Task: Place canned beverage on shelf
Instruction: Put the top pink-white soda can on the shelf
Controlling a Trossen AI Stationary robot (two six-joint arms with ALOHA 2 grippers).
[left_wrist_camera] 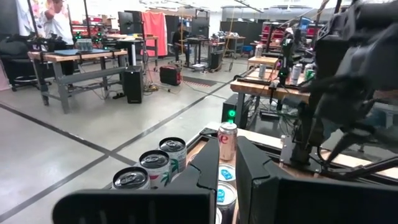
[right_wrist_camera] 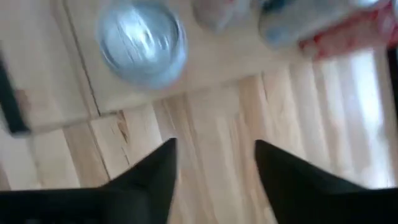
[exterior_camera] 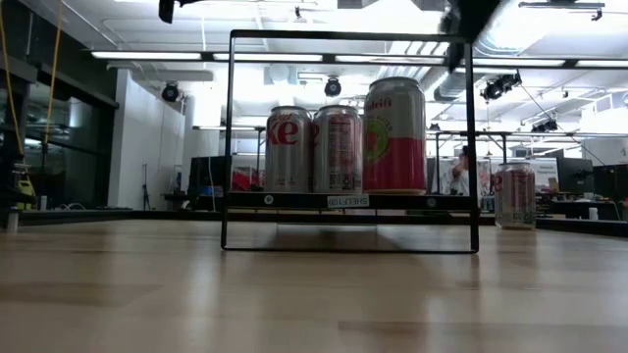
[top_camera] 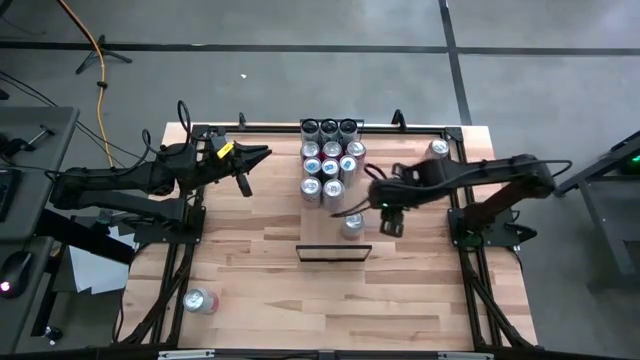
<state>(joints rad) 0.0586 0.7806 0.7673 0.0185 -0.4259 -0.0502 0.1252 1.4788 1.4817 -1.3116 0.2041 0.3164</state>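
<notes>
Over on the left, the left hand (top_camera: 262, 155) waits shut above the bench (top_camera: 250, 270), holding nothing. Moving right, the can (top_camera: 352, 224) stands upright on the shelf (top_camera: 334, 225) near its black-edged end. Right again, the right hand (top_camera: 388, 223) sits just beside it, fingers apart and empty. The can looks rigid, smooth and slippery – best taken mid-wall.

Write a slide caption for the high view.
Right hand beside a can standing on the shelf.
</notes>
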